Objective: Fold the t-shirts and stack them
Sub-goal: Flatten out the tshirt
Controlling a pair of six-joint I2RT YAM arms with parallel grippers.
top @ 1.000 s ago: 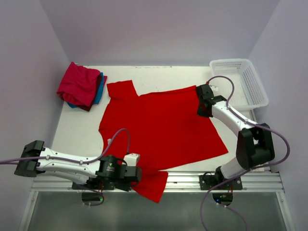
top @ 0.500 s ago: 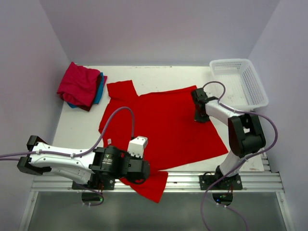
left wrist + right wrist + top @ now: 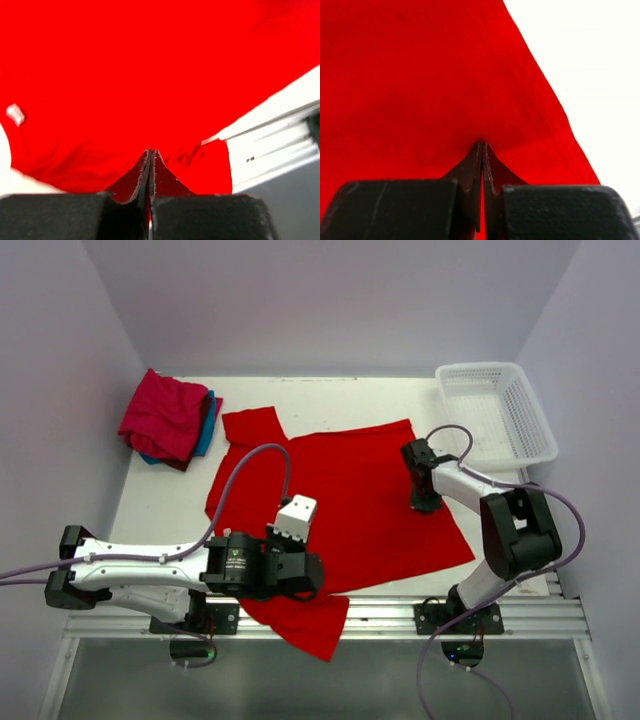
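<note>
Cloth comes first: the large bright red cloth t-shirt (image 3: 340,495) lies spread nearly flat across the middle of the white tabletop (image 3: 160,520). One sleeve-like flap droops over the near edge, just below the left end effector (image 3: 300,575).

That end effector sits at the shirt's near margin. Its jaws are pressed together on nothing, well above the red fabric, which in the left wrist view lies below the fingertips (image 3: 145,165). The right end effector (image 3: 425,502) is shut the same way, empty, low over the cloth close to the shirt's right-hand border. In its own view, bare tabletop lies just to its right and red cloth fills everything to its left and ahead.

Two empty grippers set well apart over one garment probably serve the fold. Once two points are held, the stretch between them can be carried over as a straight line instead of bunching.

Beyond the left end effector and to its left, well apart from it, the crimson-pink folded cloth shirt (image 3: 160,415) rests on the teal-blue cloth shirt (image 3: 210,425). Only a strip of the teal one shows. The pair look like the stack the red shirt should join once folded.

Beyond the right end effector stands the white plastic mesh basket (image 3: 530,425), near the shirt's far right corner but clear of the cloth.
</note>
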